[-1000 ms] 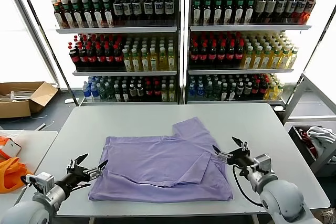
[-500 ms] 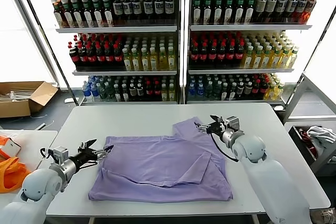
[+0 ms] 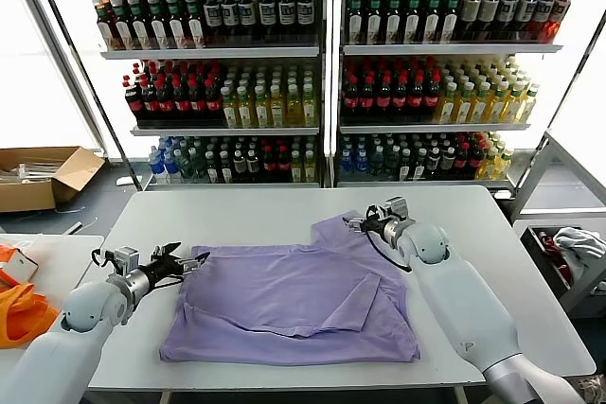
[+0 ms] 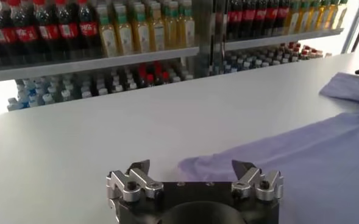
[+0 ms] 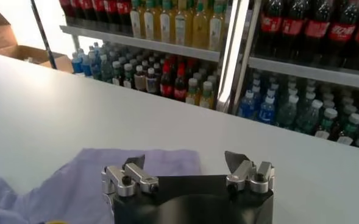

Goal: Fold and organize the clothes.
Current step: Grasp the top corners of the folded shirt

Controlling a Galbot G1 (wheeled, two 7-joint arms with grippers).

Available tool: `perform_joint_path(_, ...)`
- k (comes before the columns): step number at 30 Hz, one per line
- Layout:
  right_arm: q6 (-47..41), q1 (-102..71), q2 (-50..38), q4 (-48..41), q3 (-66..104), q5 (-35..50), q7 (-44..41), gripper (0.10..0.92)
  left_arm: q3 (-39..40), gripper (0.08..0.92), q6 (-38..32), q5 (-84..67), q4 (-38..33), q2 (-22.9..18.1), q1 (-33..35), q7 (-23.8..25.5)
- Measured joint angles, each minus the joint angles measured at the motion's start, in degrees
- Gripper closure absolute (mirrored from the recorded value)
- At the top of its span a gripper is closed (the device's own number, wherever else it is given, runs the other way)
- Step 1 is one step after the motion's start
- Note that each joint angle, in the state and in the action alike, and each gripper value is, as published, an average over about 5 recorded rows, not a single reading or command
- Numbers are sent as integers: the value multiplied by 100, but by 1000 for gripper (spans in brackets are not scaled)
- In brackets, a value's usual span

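Observation:
The lavender T-shirt [image 3: 294,295] lies partly folded on the white table [image 3: 237,210], one sleeve sticking out toward the far side. No print shows. My left gripper [image 3: 192,262] is open and empty at the shirt's far left corner, which shows in the left wrist view [image 4: 240,167] just ahead of the gripper [image 4: 191,164]. My right gripper [image 3: 357,224] is open and empty at the far sleeve tip, and in the right wrist view that sleeve [image 5: 124,161] lies under the gripper [image 5: 182,159].
Shelves of drink bottles [image 3: 322,73] stand behind the table. A cardboard box [image 3: 38,177] sits on the floor at the left. An orange fabric item [image 3: 19,314] lies on a side table at the left. A bin of cloth [image 3: 568,253] is at the right.
Both arms swung from the near side of the table to the far side. The left gripper reached the shirt's far left corner, the right gripper the far sleeve. The shirt has not moved.

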Motion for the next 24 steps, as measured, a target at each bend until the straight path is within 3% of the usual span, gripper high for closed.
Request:
perform_joint_path(11, -97, 86, 156, -249, -135, 121, 89, 474, 107, 516, -17, 79, 215, -14, -91, 193)
perform_joint_path(24, -207, -71, 170, 122, -1, 437, 292, 868, 33, 884, -88, 25, 100, 44, -14, 254)
